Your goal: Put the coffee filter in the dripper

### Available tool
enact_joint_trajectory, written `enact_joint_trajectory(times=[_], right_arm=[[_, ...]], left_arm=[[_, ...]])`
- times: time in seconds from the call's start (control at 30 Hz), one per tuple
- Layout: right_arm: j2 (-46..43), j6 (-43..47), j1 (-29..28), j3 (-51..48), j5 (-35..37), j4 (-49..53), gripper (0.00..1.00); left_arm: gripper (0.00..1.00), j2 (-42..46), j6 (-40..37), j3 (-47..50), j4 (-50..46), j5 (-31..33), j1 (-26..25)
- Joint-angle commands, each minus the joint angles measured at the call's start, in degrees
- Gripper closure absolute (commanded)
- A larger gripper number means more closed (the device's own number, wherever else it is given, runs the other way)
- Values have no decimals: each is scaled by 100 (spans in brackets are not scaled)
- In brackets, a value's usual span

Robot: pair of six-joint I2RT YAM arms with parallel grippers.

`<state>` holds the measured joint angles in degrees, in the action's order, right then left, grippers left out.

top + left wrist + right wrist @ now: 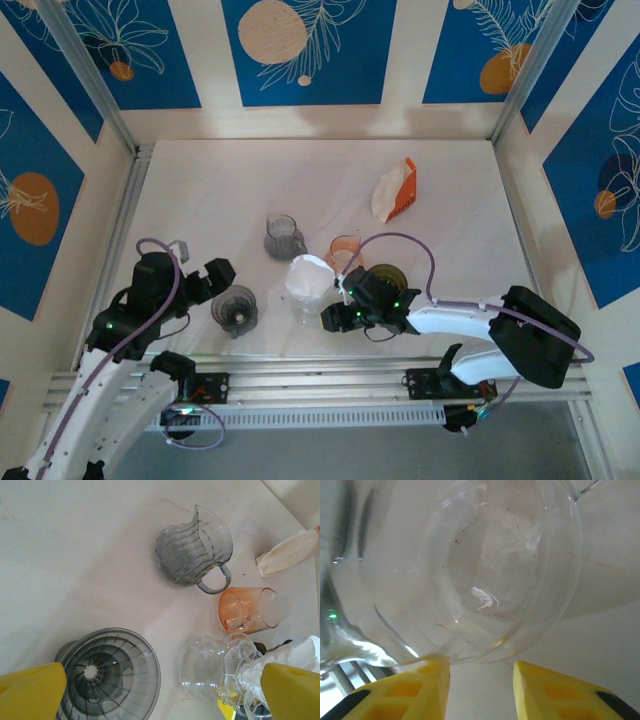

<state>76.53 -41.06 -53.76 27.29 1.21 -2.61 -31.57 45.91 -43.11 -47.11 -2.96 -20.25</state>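
The white coffee filter [308, 274] stood bunched in the mouth of a clear glass vessel [304, 303] near the middle of the white table [200, 190], and it could not be told how deep it sat. From the left wrist, the filter [306, 651] showed at the right edge, beside the ribbed glass [206, 667]. The right gripper [335, 318] lay low on the table, just to the right of that vessel. In its own camera its jaws stood partly apart with bare table between the yellow fingers [405, 692], and the vessel's curved wall [470, 570] was just ahead of the tips. The left gripper [205, 280] hung with its jaws spread wide and held nothing, the grey dripper [237, 308] just beside it. In the left wrist view the dripper [107, 672] sat upright and bare inside. Farther back stood a grey glass pitcher [283, 237] and an orange pitcher [345, 250], with an orange filter packet [397, 190] well apart at the rear right
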Motion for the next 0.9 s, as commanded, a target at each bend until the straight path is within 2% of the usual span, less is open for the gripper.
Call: enact_joint_trajectory(times=[0.0,0.37,0.87], right_arm=[[199,11,29,187,-42,-236,62],[959,270,47,884,-119,-369,64],[2503,594,267,2352,-420,-501,66]], left_arm=[[0,101,-117,-240,-104,23,65],[0,237,-129,-233,-241,50,65],[0,360,-117,-280,-427,203,65]])
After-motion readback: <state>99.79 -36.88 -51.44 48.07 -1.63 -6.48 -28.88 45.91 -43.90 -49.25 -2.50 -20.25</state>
